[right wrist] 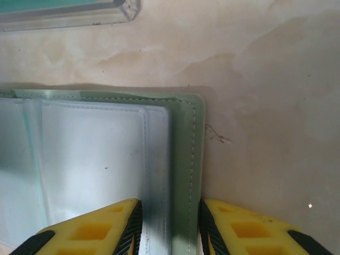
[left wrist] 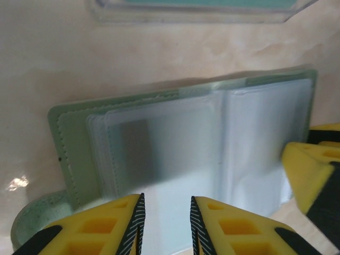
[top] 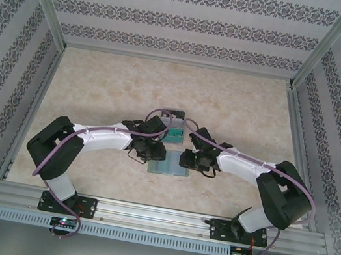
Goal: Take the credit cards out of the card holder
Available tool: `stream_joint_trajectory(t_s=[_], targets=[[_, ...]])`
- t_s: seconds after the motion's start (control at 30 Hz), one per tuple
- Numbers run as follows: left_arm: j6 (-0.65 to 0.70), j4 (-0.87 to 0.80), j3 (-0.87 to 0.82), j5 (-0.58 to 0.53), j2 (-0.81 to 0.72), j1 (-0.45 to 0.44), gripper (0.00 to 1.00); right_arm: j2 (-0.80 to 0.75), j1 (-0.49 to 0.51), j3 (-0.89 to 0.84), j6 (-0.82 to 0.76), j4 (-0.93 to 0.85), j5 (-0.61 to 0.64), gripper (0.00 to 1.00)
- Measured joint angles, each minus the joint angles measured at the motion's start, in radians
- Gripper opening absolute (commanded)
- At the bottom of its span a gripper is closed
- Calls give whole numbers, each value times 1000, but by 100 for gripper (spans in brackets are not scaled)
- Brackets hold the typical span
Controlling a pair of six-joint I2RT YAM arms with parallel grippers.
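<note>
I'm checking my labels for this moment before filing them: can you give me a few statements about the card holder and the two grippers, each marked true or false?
1. The card holder lies open on the table. True.
2. The left gripper is at the holder's clear sleeves. True.
3. The right gripper hangs far from the holder. False: its fingers straddle the holder's right edge.
4. The holder's cover is red. False: it is grey-green.
5. A clear case with teal inside lies beyond the holder, apart from it. True.
</note>
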Motion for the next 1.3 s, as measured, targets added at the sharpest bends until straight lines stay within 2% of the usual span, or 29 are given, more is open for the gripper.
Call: stream_joint_trajectory(t_s=[0.37, 0.83, 1.3], targets=[[0, -78, 8, -24, 3, 0, 30, 0, 2, 0, 11, 0, 6, 36], [6, -73, 13, 10, 32, 0, 27, 5, 8, 1, 14, 1, 15, 36], [35, -35, 13, 45, 32, -12, 32, 18, 8, 16, 14, -12, 15, 37]])
